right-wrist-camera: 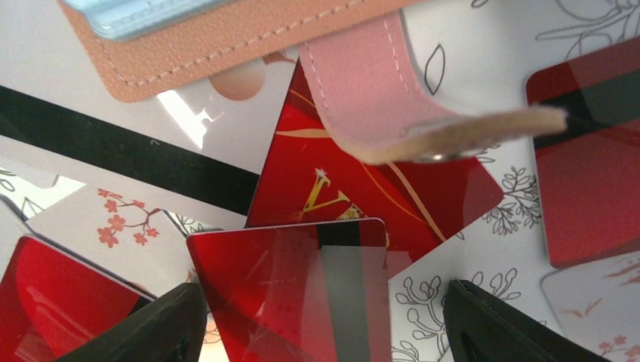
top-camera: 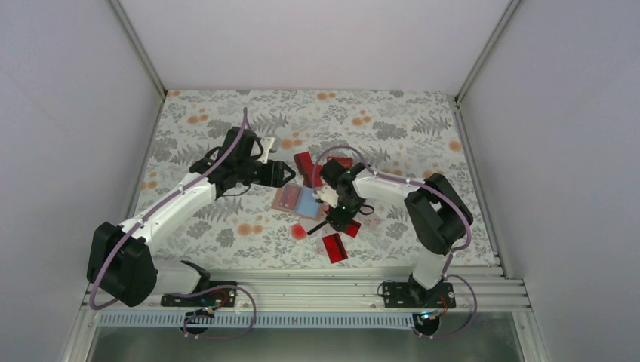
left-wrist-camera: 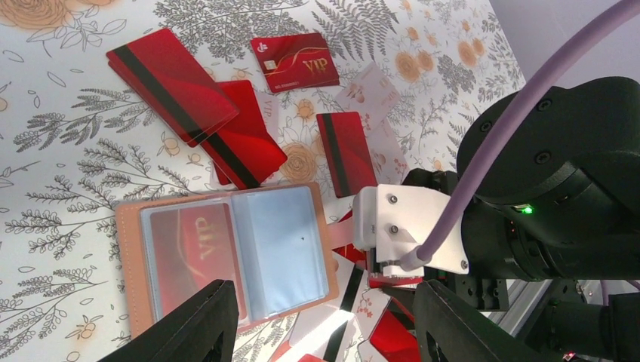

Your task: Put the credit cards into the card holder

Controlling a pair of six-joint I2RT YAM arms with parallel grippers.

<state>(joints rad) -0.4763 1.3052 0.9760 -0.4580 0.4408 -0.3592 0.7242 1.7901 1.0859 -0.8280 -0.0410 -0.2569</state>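
So the holder [left-wrist-camera: 281, 241] is laid open on the desk [left-wrist-camera: 60, 151], cards [left-wrist-camera: 173, 83] scattered beside it. Both left fingers [left-wrist-camera: 198, 324] and right fingers [right-wrist-camera: 143, 332] are spread, nothing gripped. The cards are reckoned thin and slick, best pinched by an edge.

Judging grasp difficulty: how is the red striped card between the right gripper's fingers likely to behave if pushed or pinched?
The red striped card looks thin and glossy, so it probably stays stiff yet slides. It overlaps the VIP card, so a push would likely shift both. Lying flat, its edges seem hard to pinch.
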